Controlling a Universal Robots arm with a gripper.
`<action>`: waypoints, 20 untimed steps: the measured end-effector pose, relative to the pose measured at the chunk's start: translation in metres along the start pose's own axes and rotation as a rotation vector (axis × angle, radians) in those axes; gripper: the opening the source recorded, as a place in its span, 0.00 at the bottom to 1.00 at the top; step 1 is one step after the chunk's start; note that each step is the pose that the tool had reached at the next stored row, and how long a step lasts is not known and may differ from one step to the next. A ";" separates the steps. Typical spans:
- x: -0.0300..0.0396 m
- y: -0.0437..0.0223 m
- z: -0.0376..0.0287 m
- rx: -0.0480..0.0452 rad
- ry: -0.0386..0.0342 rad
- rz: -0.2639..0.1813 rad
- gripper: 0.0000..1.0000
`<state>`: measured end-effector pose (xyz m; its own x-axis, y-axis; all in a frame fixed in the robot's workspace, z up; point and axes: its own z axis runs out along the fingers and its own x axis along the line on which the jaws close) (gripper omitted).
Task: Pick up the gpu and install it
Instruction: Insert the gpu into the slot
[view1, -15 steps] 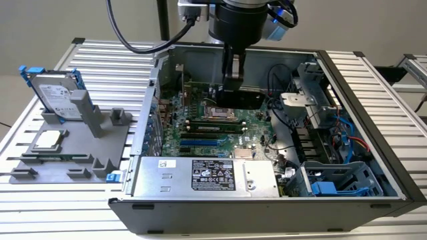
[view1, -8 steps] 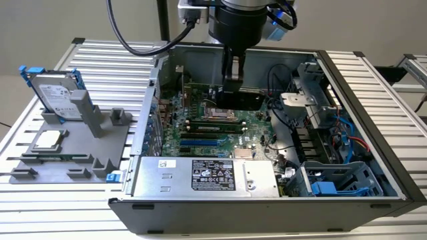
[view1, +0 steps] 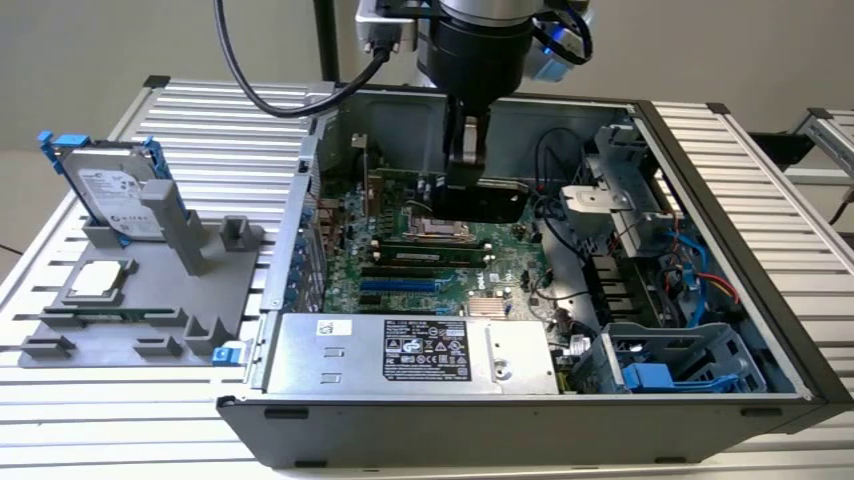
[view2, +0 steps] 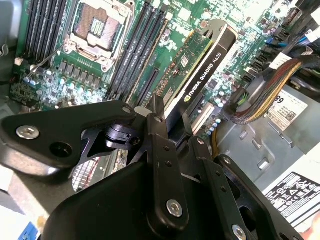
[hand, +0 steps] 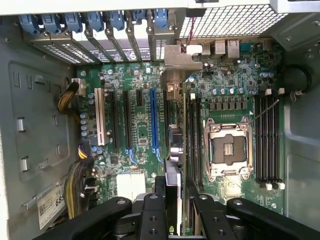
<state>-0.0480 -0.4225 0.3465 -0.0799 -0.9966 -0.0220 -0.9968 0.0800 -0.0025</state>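
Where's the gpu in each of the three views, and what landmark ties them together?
Exterior view: gpu held by the hand over the motherboard.
Second wrist view: gpu on edge, gripped by the hand.
First wrist view: gpu edge-on, its end by the rear slots.
Shared landmark: the CPU socket.

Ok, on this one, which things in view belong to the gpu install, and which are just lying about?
In the job: the gpu, a flat card with black fan shroud and green board; the black gripper, shut on it; the green motherboard beneath.
Lying about: the silver hard drive with blue rails and the square silver chip, both on the grey holder beside the case.
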 end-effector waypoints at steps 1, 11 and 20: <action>0.0000 0.0000 0.0004 0.0000 0.0000 0.000 0.00; 0.0001 0.0000 0.0042 0.0000 0.0000 0.000 0.00; 0.0001 0.0000 0.0071 0.0000 0.0000 0.000 0.00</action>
<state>-0.0480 -0.4225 0.3395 -0.0800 -0.9966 -0.0219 -0.9968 0.0800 -0.0025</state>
